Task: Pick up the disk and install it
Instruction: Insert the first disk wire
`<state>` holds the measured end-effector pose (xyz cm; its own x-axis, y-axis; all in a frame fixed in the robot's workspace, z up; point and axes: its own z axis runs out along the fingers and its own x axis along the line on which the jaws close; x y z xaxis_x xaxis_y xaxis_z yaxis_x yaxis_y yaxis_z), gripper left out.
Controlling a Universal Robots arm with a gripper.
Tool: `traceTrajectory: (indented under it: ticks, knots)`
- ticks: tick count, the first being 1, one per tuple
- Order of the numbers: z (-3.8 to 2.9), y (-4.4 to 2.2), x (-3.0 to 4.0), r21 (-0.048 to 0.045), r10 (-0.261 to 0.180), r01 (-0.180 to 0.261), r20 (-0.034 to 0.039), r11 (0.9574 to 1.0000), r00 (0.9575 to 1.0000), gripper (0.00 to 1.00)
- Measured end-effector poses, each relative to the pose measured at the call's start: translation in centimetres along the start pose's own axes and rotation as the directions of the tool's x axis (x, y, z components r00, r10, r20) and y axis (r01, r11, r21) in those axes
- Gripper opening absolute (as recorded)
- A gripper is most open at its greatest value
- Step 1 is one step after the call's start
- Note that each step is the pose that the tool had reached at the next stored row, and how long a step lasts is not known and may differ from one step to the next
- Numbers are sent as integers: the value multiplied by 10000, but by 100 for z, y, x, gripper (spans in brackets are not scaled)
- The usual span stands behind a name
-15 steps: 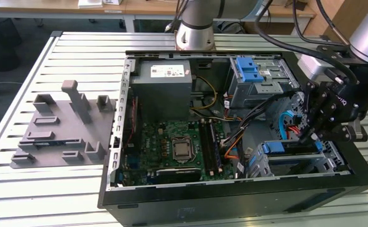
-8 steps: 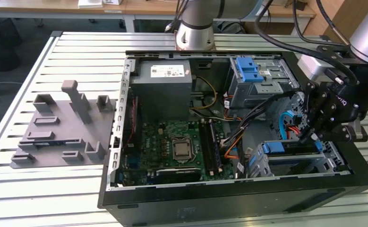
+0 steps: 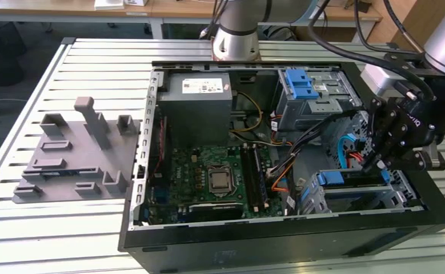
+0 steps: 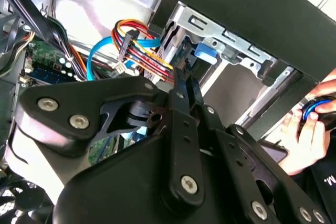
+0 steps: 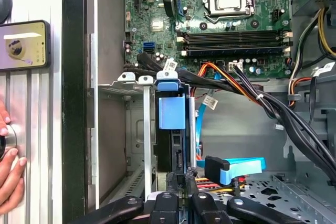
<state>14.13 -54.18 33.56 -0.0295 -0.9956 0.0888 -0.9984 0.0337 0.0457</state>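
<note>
Disk (image 5: 171, 129) (blue rail showing) sits upright in its bay, hand (image 5: 185, 195) pinched together just beside it.

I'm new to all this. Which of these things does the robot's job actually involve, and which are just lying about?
Part of the job:
gripper, right at the disk
disk, sitting in the drive cage
drive cage

Just lying about:
grey fixture plate beside the computer
power-supply box
motherboard
phone
a person's hand
</note>
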Motion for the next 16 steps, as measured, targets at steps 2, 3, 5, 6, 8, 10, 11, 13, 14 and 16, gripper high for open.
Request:
traceTrajectory:
  ticks: [2, 3, 5, 6, 8, 10, 11, 13, 14, 16]
  knots:
    - [-1, 0, 0, -19, -3, 3, 48, 10000, 10000, 16]
    - [0, 0, 0, -35, -4, 5, 88, 10000, 10000, 16]
    - [4, -1, 0, -52, -2, 3, 152, 10000, 9999, 16]
    - [8, -5, -1, -56, -1, 2, 168, 10000, 9999, 16]
    - [9, -11, 0, -59, 11, -10, 171, 10000, 9999, 16]
    - [10, -12, 2, -60, 28, -27, 172, 10000, 9998, 16]
    - [10, -12, 4, -62, 37, -36, 172, 10000, 9998, 16]
    - [11, -13, 9, -65, 75, -73, 174, 10000, 9998, 16]
    - [11, -13, 10, -67, 97, -96, 175, 9999, 9998, 16]
    - [11, -13, 11, -71, 137, -135, 176, 9999, 9998, 16]
